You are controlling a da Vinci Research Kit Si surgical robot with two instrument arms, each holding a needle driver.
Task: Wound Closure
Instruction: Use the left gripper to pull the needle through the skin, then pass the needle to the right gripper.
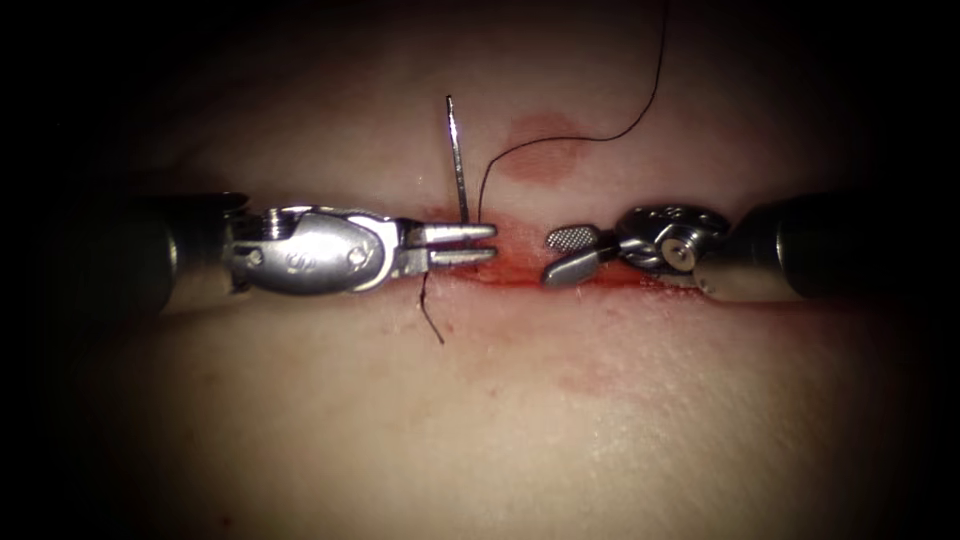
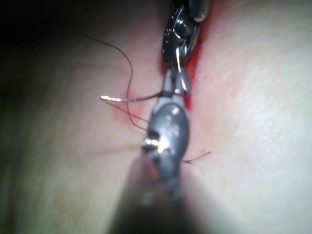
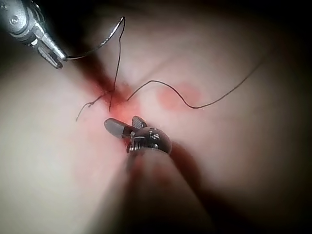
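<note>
My left tool's jaws (image 1: pixel 492 243) are shut on the curved needle (image 1: pixel 457 160) near one end. The rest of the needle stands free above the tissue (image 1: pixel 500 420), not in it. In the right wrist view the needle (image 3: pixel 97 46) arcs away from the left tool (image 3: pixel 51 56). Dark thread (image 1: pixel 600 135) rises from the red cut (image 1: pixel 520 272) beside the left jaws and trails far back. My right tool (image 1: pixel 556 257) hovers over the cut just right of the left jaws, open and holding nothing. In the left wrist view the needle (image 2: pixel 126 99) juts sideways from the jaws (image 2: pixel 174 87).
A short cut end of thread (image 1: pixel 431 318) sticks out of the tissue just below the left tool's wrist. A round red stain (image 1: pixel 545 150) marks the tissue behind the cut. Red fluid lies along the cut between the two tools.
</note>
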